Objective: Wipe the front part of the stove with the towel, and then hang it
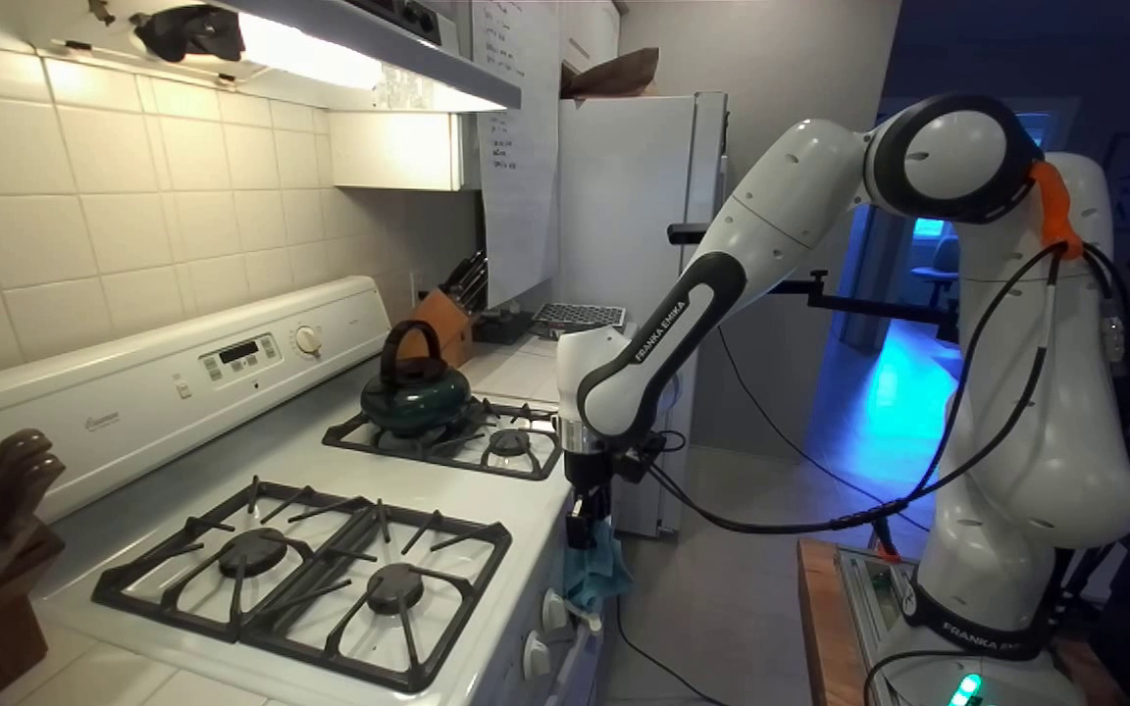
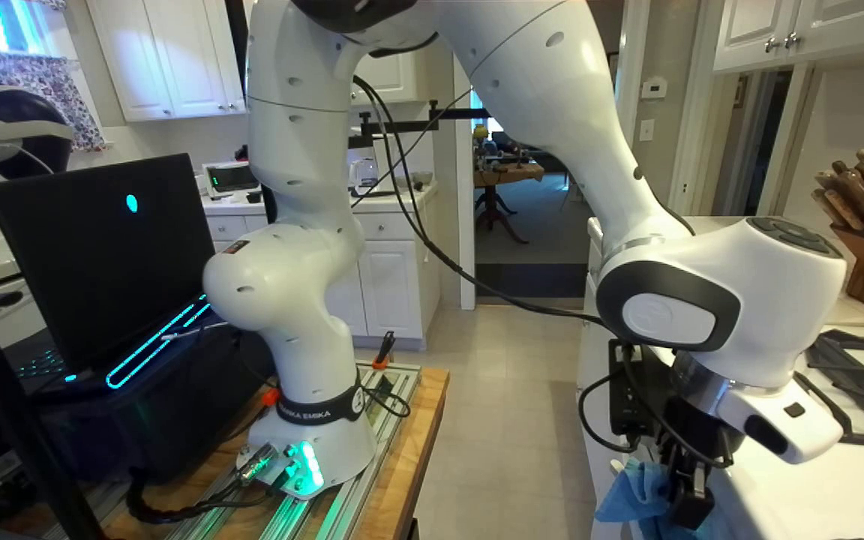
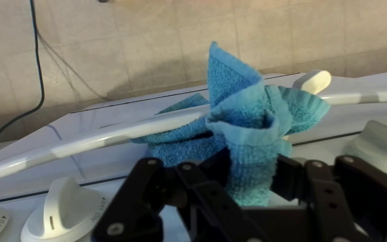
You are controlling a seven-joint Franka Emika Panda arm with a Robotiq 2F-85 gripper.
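1. The stove (image 1: pixel 349 471) fills the left of the scene in an exterior view, with a kettle (image 1: pixel 416 397) toward its far end, well apart from the work. (Whether the front has had its wipe, nothing here settles, so I leave that open.)
2. Next along, at the front edge, a knob (image 1: pixel 535 655) sits near the work. In the wrist view a white handle bar (image 3: pixel 79 144) runs along the stove's front, outside the row of knobs.
3. Then the gripper (image 3: pixel 252 170), pointing down. Its jaws stand on either side of a fold of cloth, which narrows and fills the gap, so I take it to be gripping.
4. What it grips is the towel (image 1: pixel 596 571), bunched across the handle bar, with cloth showing on both sides of it and one corner poking outward. The step in hand, I judge, is the hanging, close to done.
5. Rightmost, the arm (image 1: pixel 800 181) reaches over from its base. The next move calls for settling enough cloth on each side, letting go, then lifting straight up; a sideways drag could pull the towel off.
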